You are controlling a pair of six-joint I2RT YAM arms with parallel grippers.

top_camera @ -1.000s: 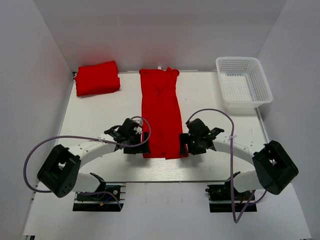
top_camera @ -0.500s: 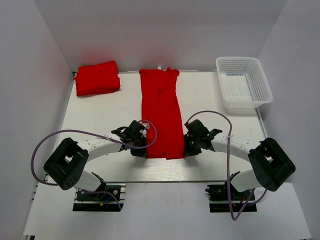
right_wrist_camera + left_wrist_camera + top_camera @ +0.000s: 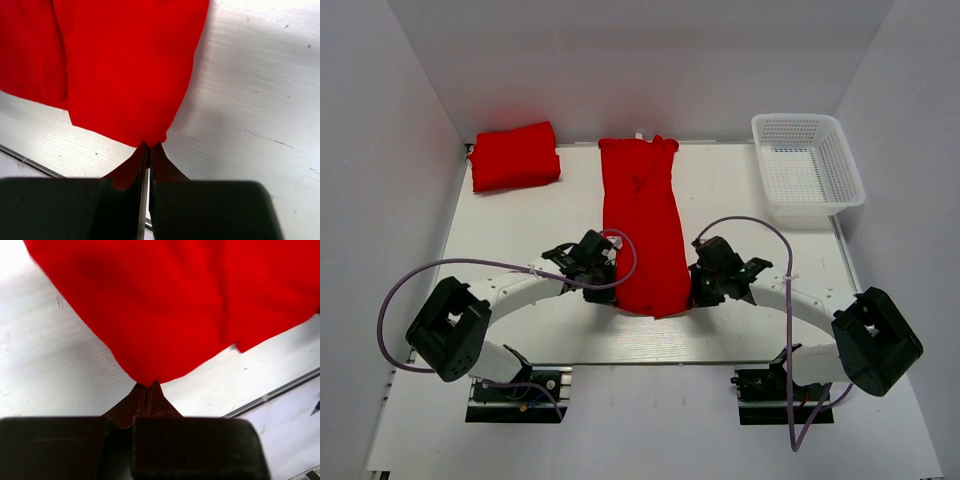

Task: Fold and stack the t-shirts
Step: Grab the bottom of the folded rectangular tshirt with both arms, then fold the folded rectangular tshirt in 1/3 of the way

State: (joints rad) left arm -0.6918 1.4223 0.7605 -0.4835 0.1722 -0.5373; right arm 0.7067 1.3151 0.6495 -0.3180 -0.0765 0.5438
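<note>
A red t-shirt, folded into a long narrow strip, lies down the middle of the table. My left gripper is shut on its near left corner, and the pinched cloth shows right at the closed tips. At the near right corner my right gripper is shut on the cloth, its tips pressed together. The near hem bows between the two grips. A second t-shirt, folded into a compact bundle, sits at the back left.
A white lattice basket stands at the back right. The table's near edge rail runs just in front of both grippers. White walls close in the left, back and right sides.
Both grippers went from open to shut on the strip's near corners. The near hem, straight before, now curves between them.
</note>
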